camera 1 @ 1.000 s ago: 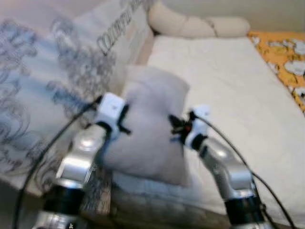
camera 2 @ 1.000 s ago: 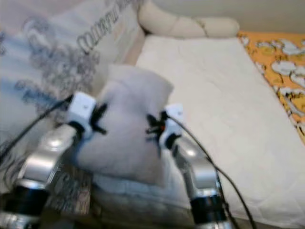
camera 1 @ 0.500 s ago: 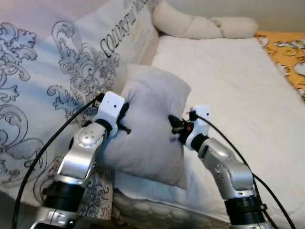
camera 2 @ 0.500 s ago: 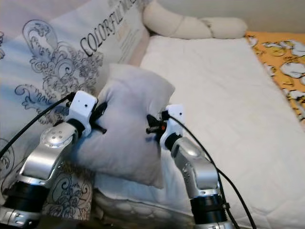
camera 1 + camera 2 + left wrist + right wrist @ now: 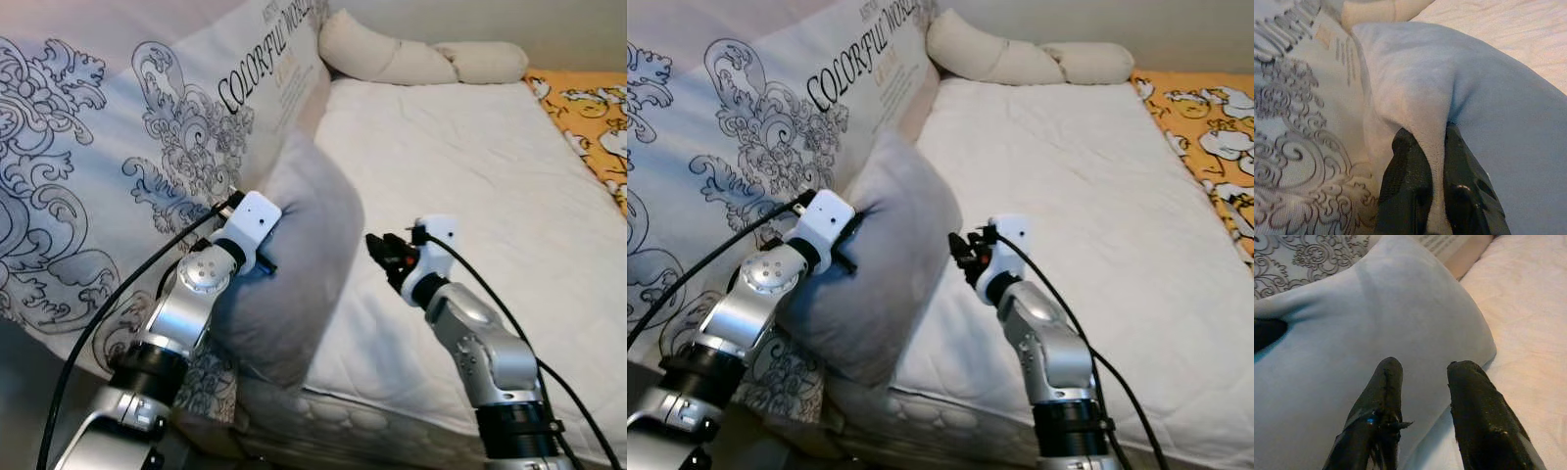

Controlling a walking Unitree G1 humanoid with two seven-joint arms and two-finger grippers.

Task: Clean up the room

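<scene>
One grey pillow (image 5: 304, 255) pinched in left tool (image 5: 1432, 171), right tool (image 5: 1422, 396) spread just beside.

Head views downward; wrist views near pillow (image 5: 1376, 323).

Grey square cushion (image 5: 299, 264): soft, matt, velvety cloth. White mattress (image 5: 470, 166): quilted, lightly textured fabric. Large printed pillow (image 5: 118, 147): smooth cloth with black scrollwork. Robot arms: brushed silver metal, glossy white plastic wrists, matt black fingers (image 5: 1476, 416).
</scene>
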